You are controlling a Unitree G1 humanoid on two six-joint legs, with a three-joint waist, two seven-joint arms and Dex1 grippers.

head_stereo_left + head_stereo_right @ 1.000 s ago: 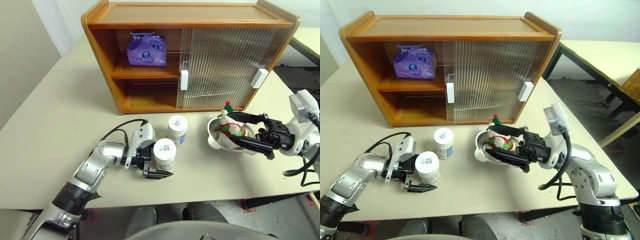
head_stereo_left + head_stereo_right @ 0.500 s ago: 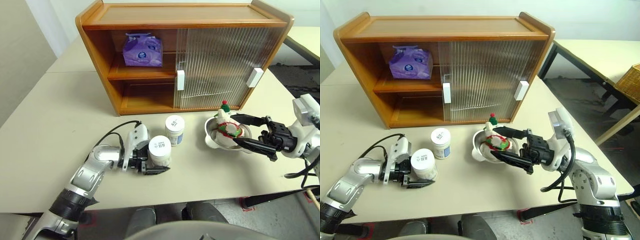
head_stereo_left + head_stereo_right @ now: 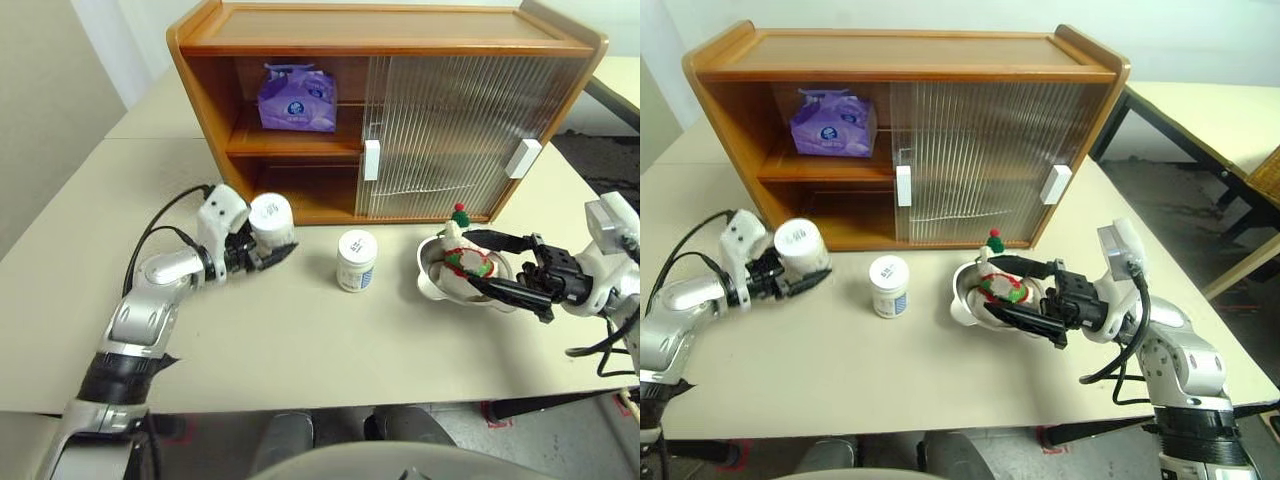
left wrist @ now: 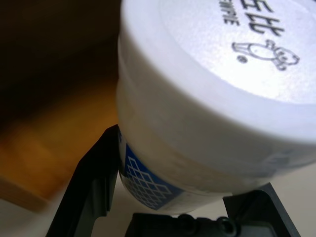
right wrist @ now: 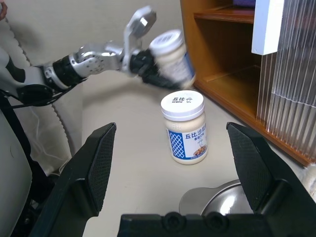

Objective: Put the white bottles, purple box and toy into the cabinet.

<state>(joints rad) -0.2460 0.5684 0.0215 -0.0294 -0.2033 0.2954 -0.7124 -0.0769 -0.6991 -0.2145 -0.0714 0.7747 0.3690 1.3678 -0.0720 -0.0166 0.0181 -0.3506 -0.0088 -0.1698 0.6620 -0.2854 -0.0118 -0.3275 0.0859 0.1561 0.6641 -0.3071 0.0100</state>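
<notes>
The left gripper (image 3: 268,252) is clamped on one white bottle (image 3: 270,219), carried tilted and clear of the table (image 3: 120,270), right in front of the cabinet (image 3: 390,110) at its open left half. That makes sense: the ribbed sliding doors (image 3: 450,130) stand over the cabinet's right side, so the left bays are the only way in, and the bottle points toward the lower shelf (image 3: 300,205) there. In the left wrist view the black fingers (image 4: 94,182) grip the jar low on its body with the wide lid free, a hold that looks fit for setting it down upright.

The purple box (image 3: 296,98) sits inside the cabinet already, on the upper shelf at the left, so that part looks done. The second white bottle (image 3: 355,260) stands upright on the table just in front of the cabinet, below the left door's white handle (image 3: 371,159), likely waiting its turn.

Over in front of the cabinet's right half, the toy (image 3: 462,250) sits in its silver dish (image 3: 432,275). The right gripper (image 3: 490,265) has its two fingers spread wide apart on either side of the dish, one at the far rim and one at the near rim, holding nothing. It seems parked there, ready to close on the dish, while the left arm works the open side.
</notes>
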